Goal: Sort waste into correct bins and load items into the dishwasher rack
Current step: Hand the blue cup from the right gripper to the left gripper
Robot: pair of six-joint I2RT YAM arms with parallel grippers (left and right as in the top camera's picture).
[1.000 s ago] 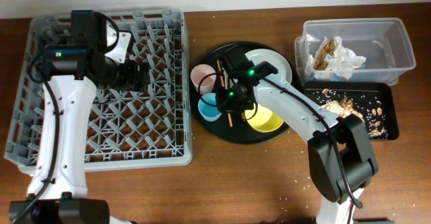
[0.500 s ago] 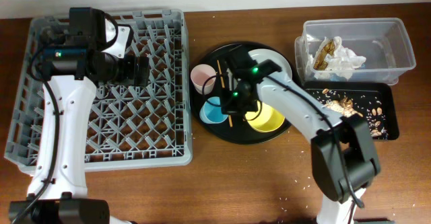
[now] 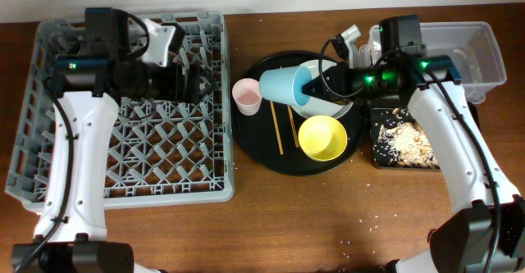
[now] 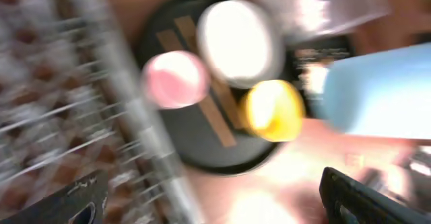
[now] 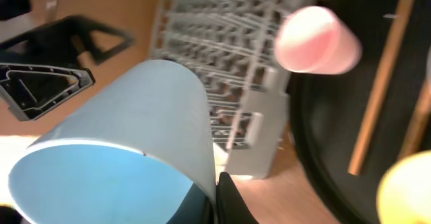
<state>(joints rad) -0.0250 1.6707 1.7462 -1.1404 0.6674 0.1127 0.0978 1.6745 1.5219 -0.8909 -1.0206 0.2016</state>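
My right gripper (image 3: 310, 83) is shut on the rim of the light blue cup (image 3: 284, 84) and holds it on its side above the round black tray (image 3: 256, 146). The wrist view shows one finger (image 5: 225, 197) inside the cup (image 5: 128, 143) and one outside. The pink cup (image 3: 247, 95), yellow bowl (image 3: 321, 137), grey plate (image 3: 336, 105) and two chopsticks (image 3: 275, 127) sit on that tray. My left gripper (image 3: 194, 81) is open and empty over the dishwasher rack (image 3: 123, 154), near its right side. Its view is blurred and shows the pink cup (image 4: 175, 79) and blue cup (image 4: 377, 93).
The clear tub (image 3: 472, 47) stands at the back right, partly hidden by my right arm. The shallow black tray (image 3: 379, 154) in front of it holds tan scraps and crumbs (image 3: 406, 138). A few crumbs lie on the wooden table near the front.
My right gripper has lifted the blue cup off the round tray and its arm has swung back to the right. My left gripper has moved right across the rack.
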